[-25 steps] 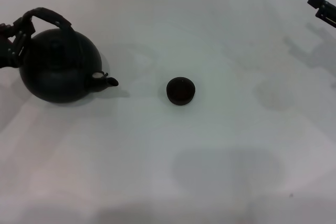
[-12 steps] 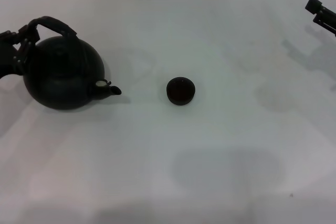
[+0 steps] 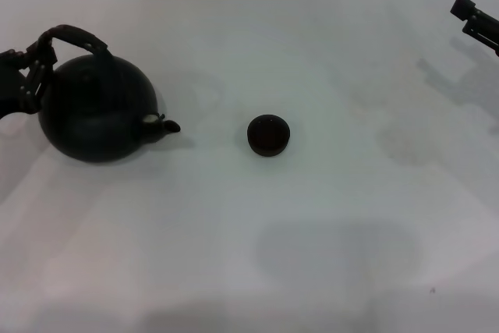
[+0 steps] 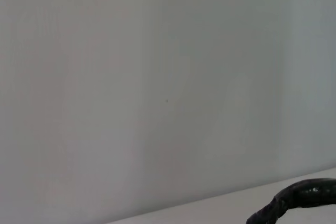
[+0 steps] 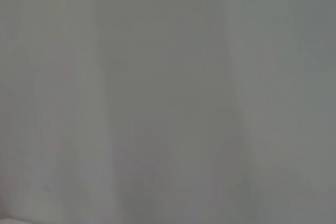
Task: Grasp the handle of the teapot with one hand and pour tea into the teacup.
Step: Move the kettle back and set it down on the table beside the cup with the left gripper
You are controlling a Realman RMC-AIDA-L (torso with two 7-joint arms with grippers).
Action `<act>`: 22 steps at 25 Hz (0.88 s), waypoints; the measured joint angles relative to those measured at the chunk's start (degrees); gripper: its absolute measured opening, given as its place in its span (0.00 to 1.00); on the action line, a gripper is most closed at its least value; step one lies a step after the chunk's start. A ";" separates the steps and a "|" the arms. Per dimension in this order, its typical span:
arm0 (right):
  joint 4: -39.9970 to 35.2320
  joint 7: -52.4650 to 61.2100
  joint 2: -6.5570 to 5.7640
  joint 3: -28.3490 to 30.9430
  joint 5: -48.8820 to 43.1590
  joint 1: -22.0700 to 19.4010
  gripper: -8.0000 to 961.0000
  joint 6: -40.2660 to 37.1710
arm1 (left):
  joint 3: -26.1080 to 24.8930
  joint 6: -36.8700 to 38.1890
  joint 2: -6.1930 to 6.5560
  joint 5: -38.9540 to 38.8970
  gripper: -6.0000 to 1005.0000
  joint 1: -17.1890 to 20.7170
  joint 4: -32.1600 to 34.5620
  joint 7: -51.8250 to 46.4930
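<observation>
Left tool (image 3: 30, 68) at far left edge; right tool (image 3: 475, 19) far right, raised.

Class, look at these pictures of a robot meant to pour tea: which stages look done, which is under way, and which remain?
Done: the left pincer has reached the teapot and sits at the left end of its handle. Under way: setting the pot down on the table; its spout points at the teacup, with bare table between them. Left: letting go of the handle and backing off. The right pincer is parked far right.
</observation>
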 joint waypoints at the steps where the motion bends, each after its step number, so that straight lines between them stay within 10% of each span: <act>1: 0.00 0.00 0.00 0.00 0.00 0.00 0.89 0.00 | 0.06 0.43 0.03 0.05 0.12 -0.18 -0.12 0.02; 10: 0.01 0.18 0.09 0.00 0.16 0.55 0.89 -0.11 | 0.02 1.26 0.08 -0.06 0.11 -0.53 -0.34 0.08; 22: 0.01 0.20 0.18 0.01 0.43 0.71 0.89 -0.17 | -0.03 1.25 0.07 -0.11 0.40 -0.26 -0.05 1.07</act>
